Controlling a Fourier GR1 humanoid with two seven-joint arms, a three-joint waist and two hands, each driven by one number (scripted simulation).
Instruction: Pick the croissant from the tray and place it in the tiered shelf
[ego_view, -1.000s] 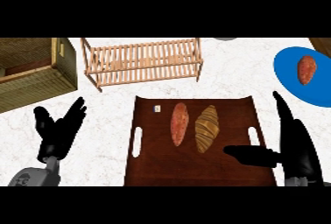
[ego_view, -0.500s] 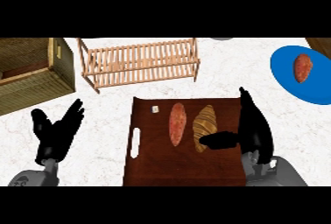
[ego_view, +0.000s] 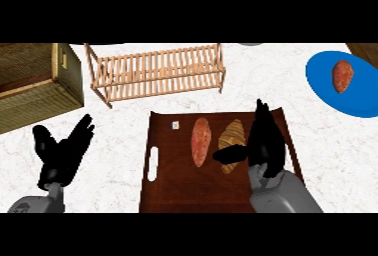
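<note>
**Grasp approach on the croissant: risks at this stage**

The right robot hand (ego_view: 263, 142) is positioned over the right half of the tray (ego_view: 171, 195), fingers extended away from the robot and the thumb reaching left across the croissant (ego_view: 232, 136). The fingers are not closed round anything — the hand is open, and the croissant is not yet held. It lies on the tray directly beside and partly beneath the thumb. Whether the thumb is touching it cannot be told.

Just left of the thumb, close alongside the croissant, a sweet potato (ego_view: 200, 141) is found. The chief hazard is judged to lie here: if the thumb is closed too far left, the sweet potato may be caught or pushed instead. The croissant could also be rolled against the tray's right wall if the fingers are lowered off-centre.

The tiered shelf (ego_view: 156, 70) is located well ahead and to the left of the right robot hand; its slats are open, but too close together for the croissant to slip between them.

The left robot hand (ego_view: 65, 152) is resting open above the counter (ego_view: 295, 100), left of the tray.
</note>
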